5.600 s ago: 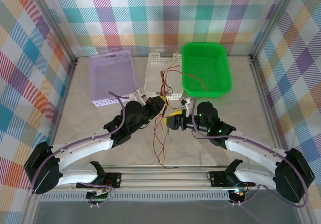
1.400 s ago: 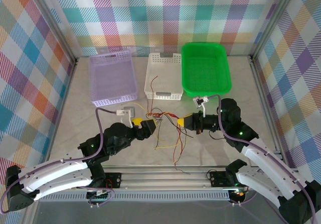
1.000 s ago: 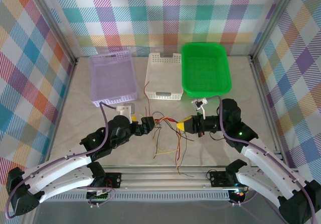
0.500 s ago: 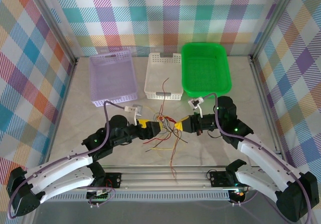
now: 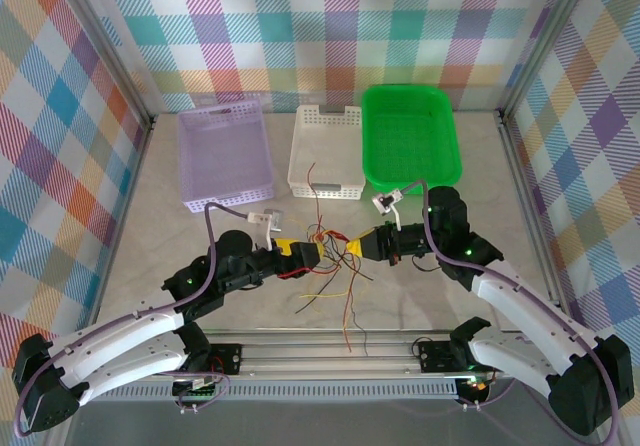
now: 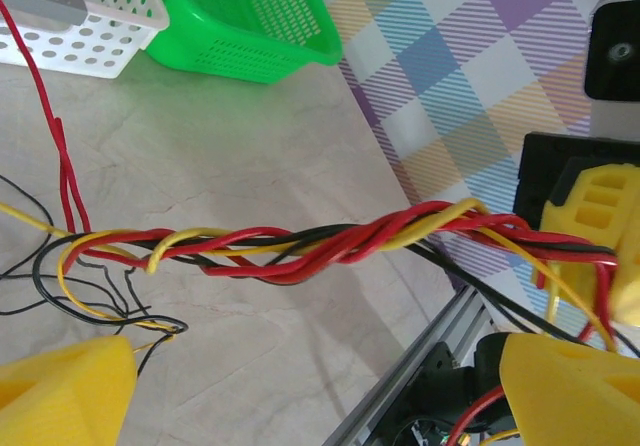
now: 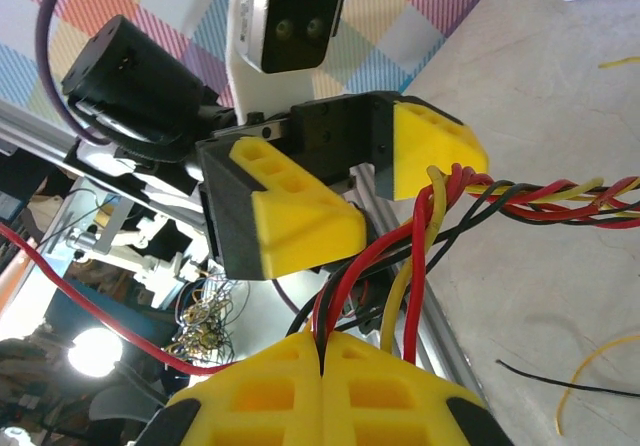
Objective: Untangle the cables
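The cables [image 5: 328, 240] are thin red, yellow and black wires twisted into one bundle, held above the table between the two grippers, with loose ends trailing toward the near rail. My right gripper [image 5: 356, 250] is shut on the cables; in the right wrist view its yellow fingers [image 7: 270, 396] pinch red and black strands [image 7: 400, 266]. My left gripper [image 5: 306, 254] faces it from the left, open. In the left wrist view the twisted bundle [image 6: 300, 251] runs across in front of the left gripper [image 6: 320, 396] without touching either yellow fingertip [image 6: 60, 391].
Three baskets stand in a row at the back: lilac [image 5: 225, 156], white [image 5: 325, 151] and green [image 5: 410, 146]. The white basket [image 6: 90, 26] and green basket [image 6: 240, 16] also appear in the left wrist view. The aluminium rail [image 5: 330, 346] borders the near edge.
Over the last second my left gripper moved right, up to the bundle, and the right gripper shifted slightly left and back. The loose ends swung a little. Both jaws kept their state.
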